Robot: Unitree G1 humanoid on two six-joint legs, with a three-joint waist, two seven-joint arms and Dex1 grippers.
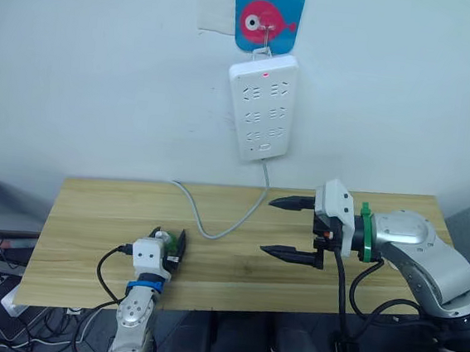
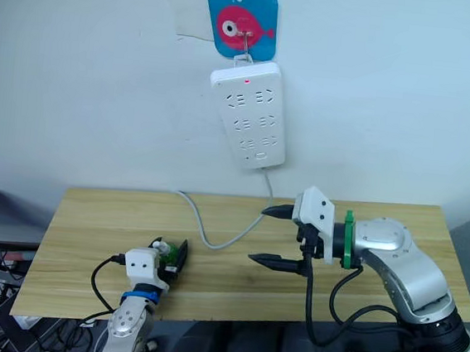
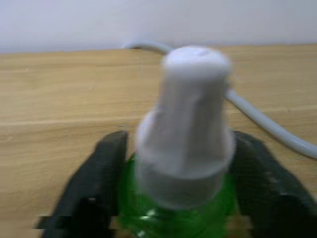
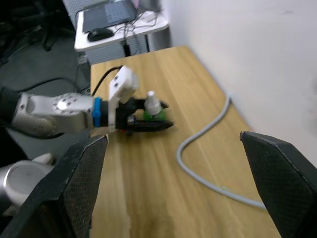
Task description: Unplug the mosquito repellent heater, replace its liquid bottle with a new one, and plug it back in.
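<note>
- The left pincer [image 1: 173,243] is clenched on a green liquid bottle [image 3: 183,148] with a white cap, low over the wooden table [image 1: 90,212].
- The right pincer [image 1: 290,228] hangs released, well apart from the bottle.
- I cannot find the heater; the power strip [image 1: 261,105] above looks bare.
- Keep the bottle upright and the squeeze even, I'd judge.

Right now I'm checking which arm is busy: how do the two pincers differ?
The left pincer is shut on a green bottle with a white cap, low at the table; the right pincer is open and holds nothing. The left sits on the table's left part; the right hovers above its middle, below the power strip. Both have black fingers.
</note>
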